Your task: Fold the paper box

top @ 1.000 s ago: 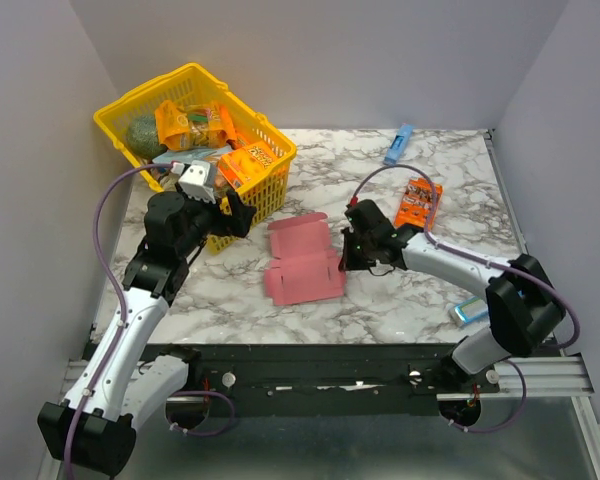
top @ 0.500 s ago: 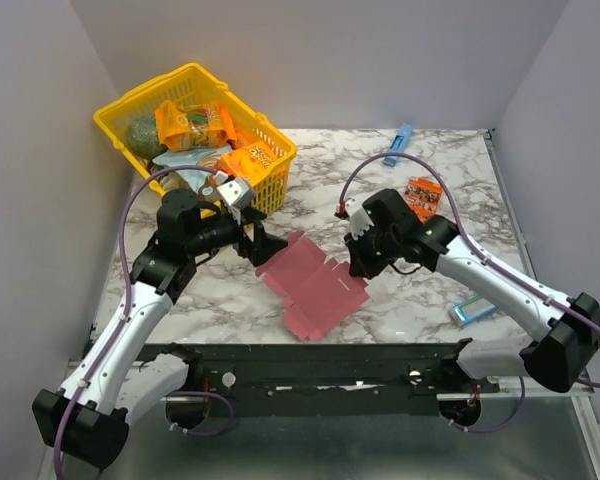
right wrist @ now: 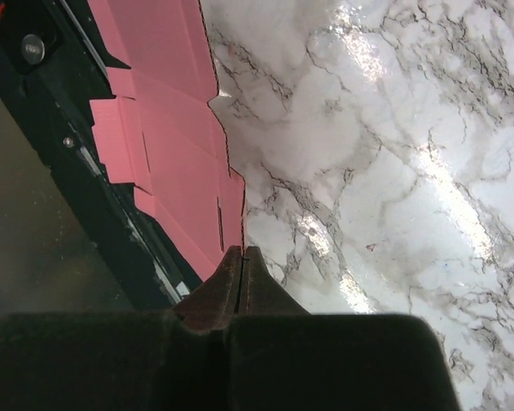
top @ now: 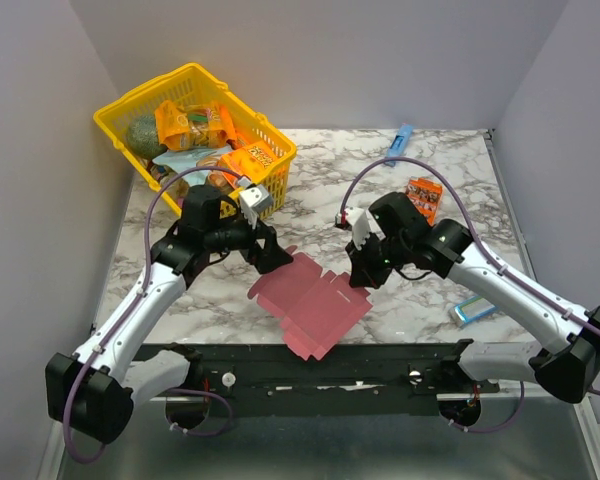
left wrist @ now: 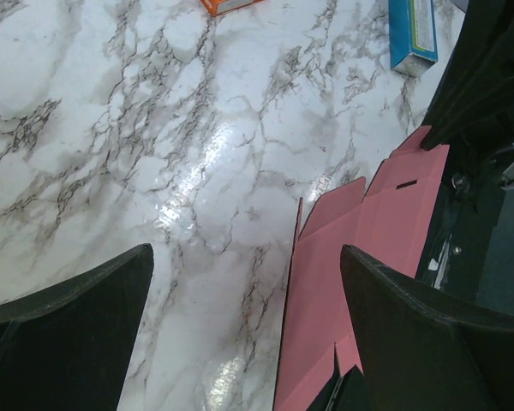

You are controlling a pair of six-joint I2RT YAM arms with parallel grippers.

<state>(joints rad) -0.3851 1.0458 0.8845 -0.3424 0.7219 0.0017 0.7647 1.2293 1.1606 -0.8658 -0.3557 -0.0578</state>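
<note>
R hand (top: 363,279) pinched shut on box (top: 310,308) edge; sheet extends to its left, long axis diag. L hand (top: 272,258) wide open, empty, beside opp. corner.

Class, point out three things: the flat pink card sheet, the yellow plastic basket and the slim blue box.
flat pink card sheet (top: 310,305), top view, middle panel.
yellow plastic basket (top: 144,90), top view, far left rim.
slim blue box (top: 399,145), top view, its middle.

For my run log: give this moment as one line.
paper box: flat, unfolded | left pincer: open, over box edge | right pincer: shut on box edge | fold: not started
</note>
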